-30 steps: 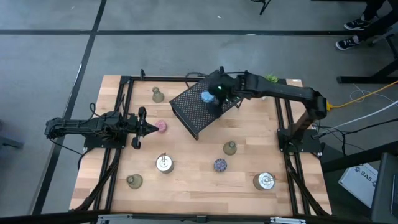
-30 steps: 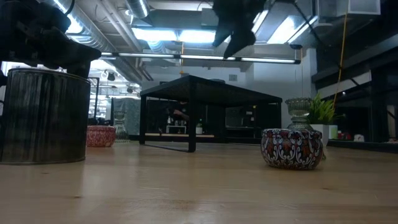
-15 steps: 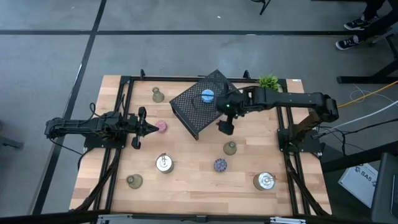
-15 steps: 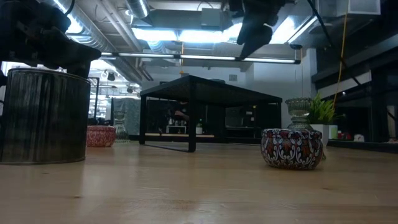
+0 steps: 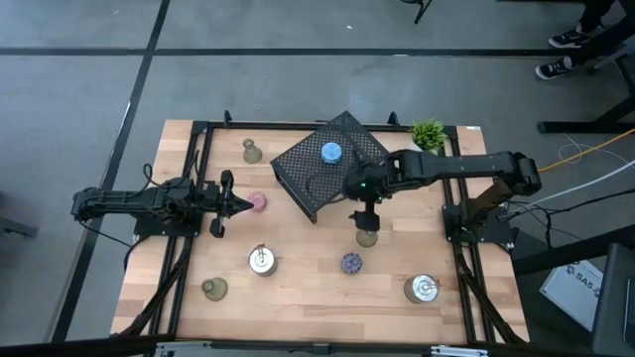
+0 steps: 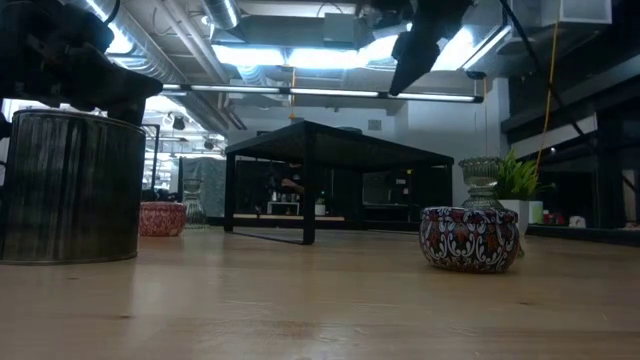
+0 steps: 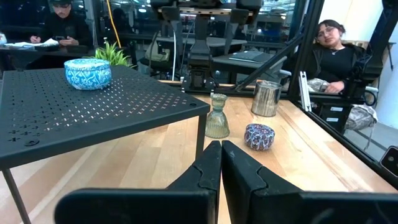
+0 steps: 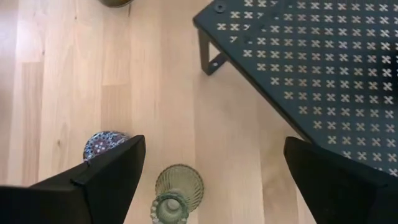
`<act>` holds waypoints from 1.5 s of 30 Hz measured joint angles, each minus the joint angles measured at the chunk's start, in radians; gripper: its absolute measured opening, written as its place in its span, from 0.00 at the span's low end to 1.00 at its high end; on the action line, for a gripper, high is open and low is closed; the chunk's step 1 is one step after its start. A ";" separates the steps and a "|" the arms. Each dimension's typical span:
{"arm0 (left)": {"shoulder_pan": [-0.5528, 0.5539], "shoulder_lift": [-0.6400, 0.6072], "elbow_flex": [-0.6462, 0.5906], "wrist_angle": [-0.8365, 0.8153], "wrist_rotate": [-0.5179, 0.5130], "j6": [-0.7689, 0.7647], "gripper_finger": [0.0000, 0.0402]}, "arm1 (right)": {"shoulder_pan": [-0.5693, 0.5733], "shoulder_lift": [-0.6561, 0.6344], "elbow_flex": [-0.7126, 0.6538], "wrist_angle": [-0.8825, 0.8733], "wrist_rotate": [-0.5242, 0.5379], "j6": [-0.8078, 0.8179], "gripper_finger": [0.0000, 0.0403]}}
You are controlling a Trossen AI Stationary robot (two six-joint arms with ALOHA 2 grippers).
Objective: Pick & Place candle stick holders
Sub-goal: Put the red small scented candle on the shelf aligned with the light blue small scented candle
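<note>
My right gripper (image 5: 365, 212) hangs open over an olive-green glass holder (image 5: 367, 236), which stands upright on the table between and below the fingers in the right wrist view (image 8: 178, 190). The gripper touches nothing. A blue cup (image 5: 330, 152) sits on top of the black mesh rack (image 5: 316, 177). My left gripper (image 5: 238, 203) is shut and level at the table's left, its tip just short of the pink cup (image 5: 258, 201). A purple patterned cup (image 5: 351, 263) and two silver holders (image 5: 261, 260) (image 5: 423, 289) stand nearer the front. Two more olive holders (image 5: 251, 151) (image 5: 213, 289) stand at the left.
The rack's near corner and leg (image 8: 208, 59) stand close to my right gripper on its far side. A small green plant (image 5: 429, 131) stands at the back right. Black frame rails (image 5: 193, 178) run along both table sides. People sit beyond the table (image 7: 333, 43).
My right gripper has gone from above the rack, over the blue cup, toward the table's near edge and a little right, and now hangs over the olive holder. The blue cup stays on the rack.
</note>
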 joint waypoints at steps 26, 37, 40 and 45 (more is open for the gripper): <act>0.000 0.000 0.000 0.000 0.000 0.000 0.02 | 0.268 -0.030 0.000 0.177 0.003 -0.078 0.96; 0.000 0.000 0.000 0.000 0.000 0.000 0.02 | 0.361 0.039 0.000 0.170 0.002 -0.078 0.96; 0.000 0.000 0.000 0.000 0.000 0.000 0.02 | 0.365 0.062 0.000 0.170 0.002 -0.078 0.96; 0.000 0.000 0.000 0.000 0.000 0.000 0.02 | 0.365 0.076 -0.068 0.246 0.002 -0.078 0.96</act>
